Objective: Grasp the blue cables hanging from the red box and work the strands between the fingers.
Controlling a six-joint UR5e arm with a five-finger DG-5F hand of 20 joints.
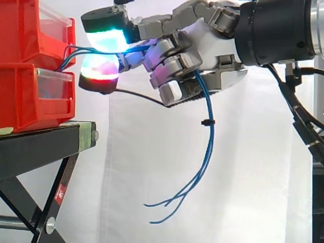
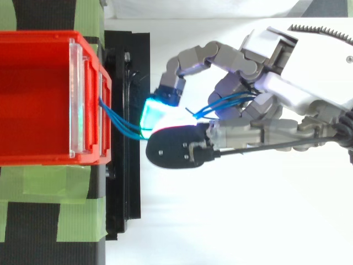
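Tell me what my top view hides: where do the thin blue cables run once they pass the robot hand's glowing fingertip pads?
Observer: In the side view the thin blue cables come out under the hand and hang down, with their loose ends splayed in the air.
Operator: Is anything binding them?
Observer: A small black tie bundles the strands below the hand.
Operator: Is there one red bin or more?
Observer: Two, stacked on the black stand. The cables leave near the seam between the upper red plastic bin and the lower red plastic bin.
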